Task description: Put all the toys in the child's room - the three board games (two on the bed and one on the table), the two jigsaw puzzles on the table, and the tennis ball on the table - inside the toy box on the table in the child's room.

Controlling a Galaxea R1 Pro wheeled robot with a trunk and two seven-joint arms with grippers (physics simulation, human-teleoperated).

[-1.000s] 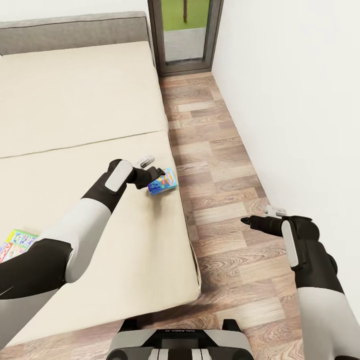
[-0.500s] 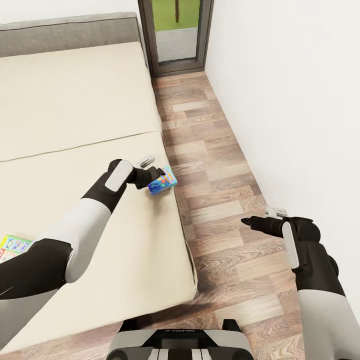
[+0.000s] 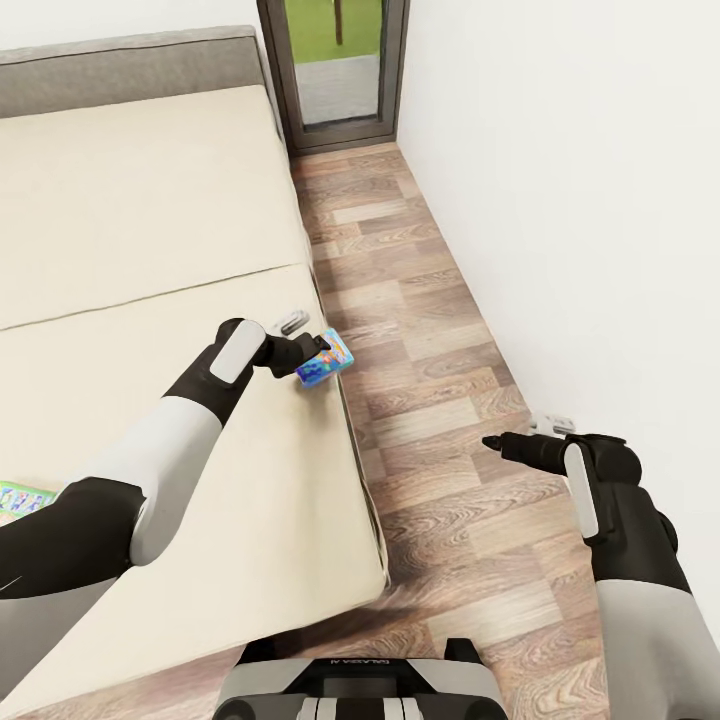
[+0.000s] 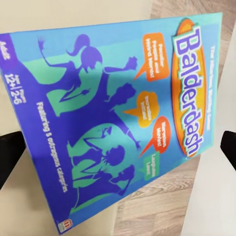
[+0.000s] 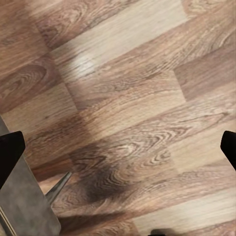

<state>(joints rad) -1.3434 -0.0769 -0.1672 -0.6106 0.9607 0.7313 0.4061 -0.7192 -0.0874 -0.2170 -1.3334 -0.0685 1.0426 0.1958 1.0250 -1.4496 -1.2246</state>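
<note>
My left gripper is pinching the blue board game, held just above the bed near its floor-side edge. To carry it well I should keep the box level and the squeeze firm — it's wide and could swing. My right gripper hangs spread and empty over the plank floor, a clear strip between bed and white wall. A second game lies on the mattress near my left arm.

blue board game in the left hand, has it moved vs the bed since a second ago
Yes. The blue board game sat over the mattress earlier; now it hangs partly past the bed edge toward the wood floor, held by the left hand.
</note>
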